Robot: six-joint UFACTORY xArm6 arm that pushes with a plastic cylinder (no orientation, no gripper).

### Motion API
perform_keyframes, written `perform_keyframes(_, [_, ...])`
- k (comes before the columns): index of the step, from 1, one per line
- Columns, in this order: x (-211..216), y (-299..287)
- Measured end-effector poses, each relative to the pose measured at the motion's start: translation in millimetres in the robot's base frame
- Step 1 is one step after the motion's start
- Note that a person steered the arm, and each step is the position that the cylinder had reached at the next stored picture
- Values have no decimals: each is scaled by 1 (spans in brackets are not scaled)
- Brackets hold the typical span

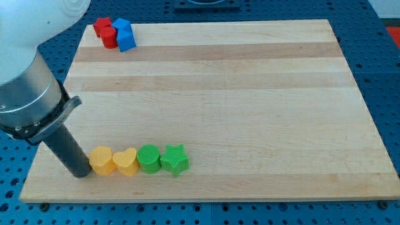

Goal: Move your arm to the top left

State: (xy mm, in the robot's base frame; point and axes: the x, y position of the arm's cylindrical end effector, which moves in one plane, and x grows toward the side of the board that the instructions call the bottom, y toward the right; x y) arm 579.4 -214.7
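My tip (80, 173) rests on the wooden board (219, 94) at the view's bottom left, touching or almost touching the left side of a yellow hexagon-like block (102, 160). To the right of it, in a row, lie a yellow heart (125, 162), a green round block (149, 158) and a green star (174, 159). At the view's top left corner sit a red star-like block (102, 26), a red cylinder (110, 37) and two blue blocks (124, 34), packed together.
The arm's large grey and white body (28, 69) covers the view's left side above the rod. The board lies on a blue perforated table (384, 75). A dark fixture (206, 4) shows past the board's top edge.
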Motion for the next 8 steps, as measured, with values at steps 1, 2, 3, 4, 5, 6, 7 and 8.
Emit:
perform_keyframes(1, [-2, -35])
perform_keyframes(2, [-19, -34])
perform_keyframes(3, [-34, -21])
perform_keyframes(4, [-33, -5])
perform_keyframes(5, [-32, 6])
perform_keyframes(6, [-40, -27])
perform_keyframes(7, [-73, -90])
perform_keyframes(8, [-90, -90])
